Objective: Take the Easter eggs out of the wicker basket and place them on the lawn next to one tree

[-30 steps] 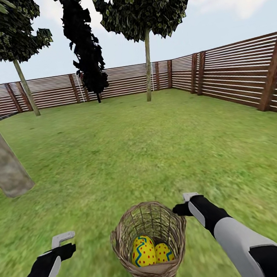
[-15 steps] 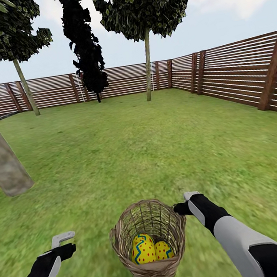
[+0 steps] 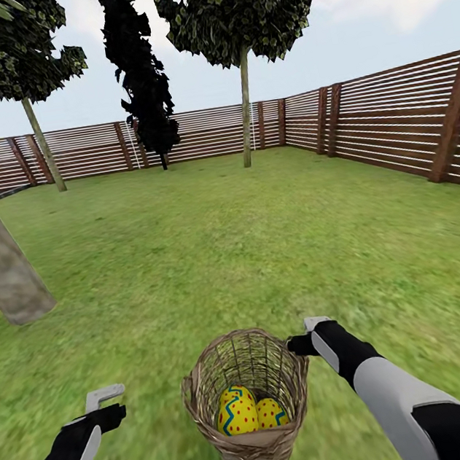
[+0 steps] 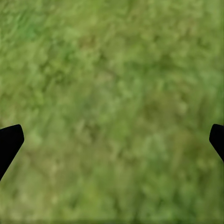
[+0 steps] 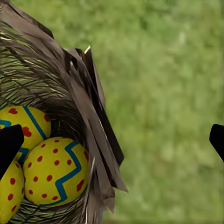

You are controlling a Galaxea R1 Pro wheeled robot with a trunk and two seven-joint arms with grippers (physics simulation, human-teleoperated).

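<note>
Since nothing is lifted yet: all the eggs sit in the wicker basket (image 3: pixel 249 404), which stands on the lawn (image 3: pixel 261 240) just ahead of the robot, between its two arms.
Eggs: three Easter eggs (image 3: pixel 237 411) show from the head camera; the right wrist view shows three (image 5: pixel 55 171), packed touching one another at the bottom.
Right gripper (image 3: pixel 308 332): hovers just beside the basket's rim, outside it, fingers spread wide (tips at opposite edges of its own camera view), holding nothing.
Left gripper (image 3: pixel 105 403): well apart from the basket, over bare grass, likewise spread wide and empty.
Tree (image 3: pixel 0 271): thick grey-brown trunk, ahead to the left, a likely drop spot.
Risk, tipping: the basket looks light; a finger catching the rim on the way in could knock it over.
Risk, grasp: the eggs are round, smooth and crowded, so closing on one may squeeze it out sideways or nudge its neighbours.
Risk, depth: the tapered weave leaves little room for spread fingers.
</note>
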